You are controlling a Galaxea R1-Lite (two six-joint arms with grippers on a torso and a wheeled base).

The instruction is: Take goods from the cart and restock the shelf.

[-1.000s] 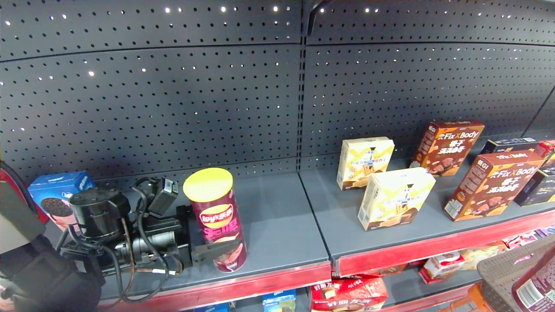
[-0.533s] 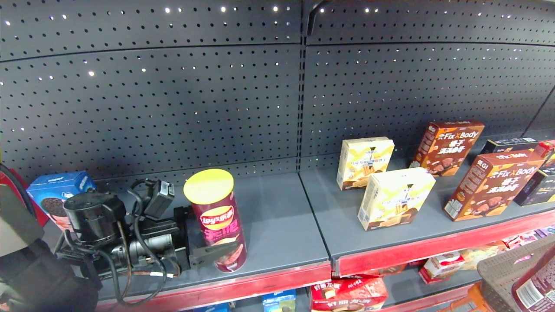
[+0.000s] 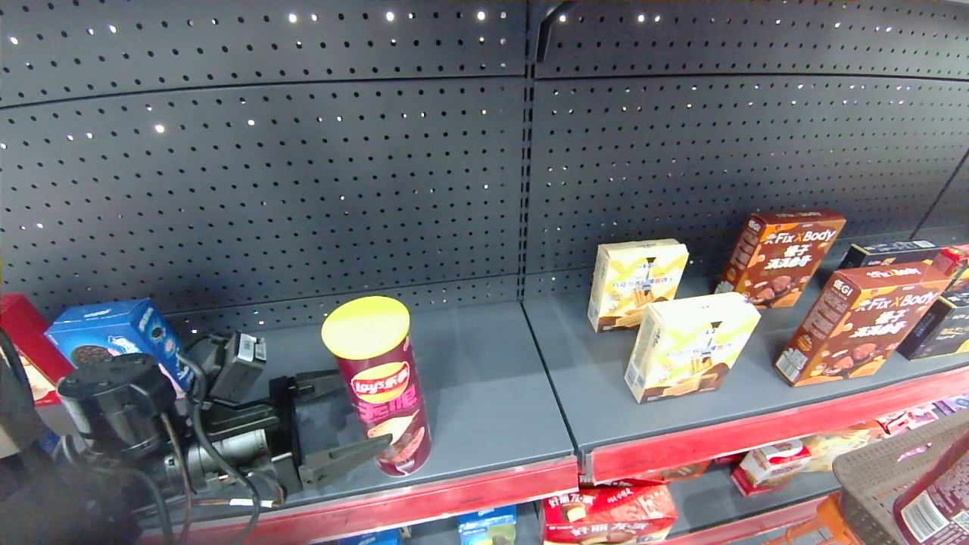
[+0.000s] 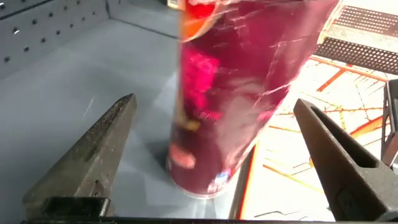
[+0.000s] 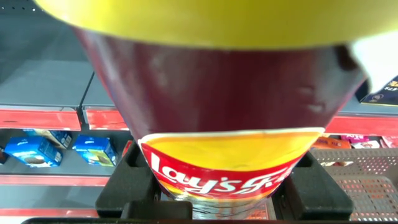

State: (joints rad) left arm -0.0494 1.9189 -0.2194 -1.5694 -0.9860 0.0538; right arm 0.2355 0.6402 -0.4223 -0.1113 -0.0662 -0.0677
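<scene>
Left gripper (image 3: 364,407) sits low over the shelf board (image 3: 484,378) with its fingers (image 4: 93,155) spread wide. The chip can (image 3: 382,393) stands upright between them, yellow lid up, with a gap on either side. Beside the gripper's wrist, toward the back panel, stands a blue biscuit box (image 3: 113,333). Well beyond the can on the far side are cream boxes (image 3: 689,344) and brown boxes (image 3: 855,318). Right gripper (image 5: 217,199) is clamped on a second chip can (image 5: 230,124) at the cart basket (image 3: 878,469), well apart from the left gripper.
</scene>
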